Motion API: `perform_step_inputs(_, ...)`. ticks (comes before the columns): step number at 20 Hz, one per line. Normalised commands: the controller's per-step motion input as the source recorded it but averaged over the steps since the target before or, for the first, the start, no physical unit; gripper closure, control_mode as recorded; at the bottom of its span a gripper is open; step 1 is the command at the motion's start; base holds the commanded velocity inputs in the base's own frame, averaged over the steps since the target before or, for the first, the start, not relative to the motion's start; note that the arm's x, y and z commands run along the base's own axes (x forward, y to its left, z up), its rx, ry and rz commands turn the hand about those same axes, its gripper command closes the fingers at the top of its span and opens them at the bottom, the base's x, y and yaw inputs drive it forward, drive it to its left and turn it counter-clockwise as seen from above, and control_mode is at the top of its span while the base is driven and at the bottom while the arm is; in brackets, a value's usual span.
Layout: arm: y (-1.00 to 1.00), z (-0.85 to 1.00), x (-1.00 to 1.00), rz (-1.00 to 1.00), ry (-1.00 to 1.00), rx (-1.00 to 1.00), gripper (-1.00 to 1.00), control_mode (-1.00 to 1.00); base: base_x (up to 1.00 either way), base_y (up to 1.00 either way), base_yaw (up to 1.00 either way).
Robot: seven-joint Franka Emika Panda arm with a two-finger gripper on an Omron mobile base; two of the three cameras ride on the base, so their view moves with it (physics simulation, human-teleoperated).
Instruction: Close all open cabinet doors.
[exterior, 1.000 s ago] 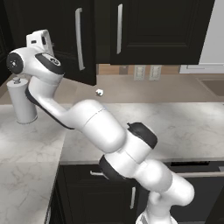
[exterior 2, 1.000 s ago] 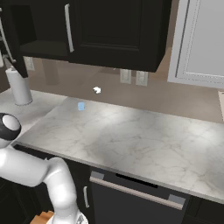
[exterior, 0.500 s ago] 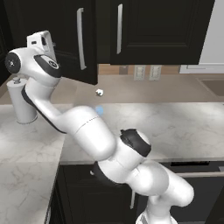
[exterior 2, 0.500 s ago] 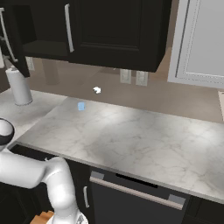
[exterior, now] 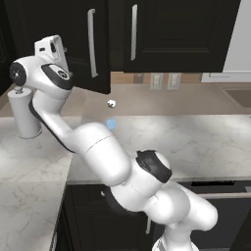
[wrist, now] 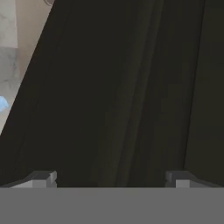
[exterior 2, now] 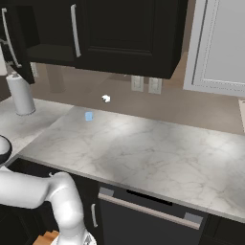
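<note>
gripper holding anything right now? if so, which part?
Nothing held. The gripper is open, its fingers spread wide with only the black panel of the open cabinet door ahead of them.

Open cabinet door (exterior: pixel 93 44) is swung out over the bench (exterior: pixel 196 142); the door panel (wrist: pixel 109 96) is seen close before the hand (wrist: pixel 109 179). Paper-towel roll (exterior: pixel 23 112) stands left of the door. Right of the door, a small blue cube sits on the bench surface, wall outlets (exterior: pixel 163 81) behind.

Cabinet doors (exterior: pixel 166 29) matte black (silver bar handles); countertop (exterior 2: pixel 158 158) grey-veined white marble.
</note>
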Motion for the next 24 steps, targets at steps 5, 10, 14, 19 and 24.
perform_step_inputs(5, -0.73, 0.0, 0.12, 0.03, -0.06, 0.01, -1.0, -1.0, 0.0, 0.0, 0.0)
perform_step_inputs(10, -0.7, 0.0, 0.26, 0.04, -0.03, 0.03, -1.0, -1.0, 0.0, 0.0, 0.0)
perform_step_inputs(14, -0.66, 0.0, 0.4, 0.06, -0.02, 0.05, -1.0, -1.0, 0.0, 0.0, 0.0)
perform_step_inputs(19, -0.65, 0.0, 0.49, 0.06, 0.0, 0.07, -1.0, -1.0, 0.0, 0.0, 0.0)
perform_step_inputs(24, -0.55, 0.0, 0.6, 0.04, 0.0, 0.09, -1.0, -1.0, 0.0, 0.0, 0.0)
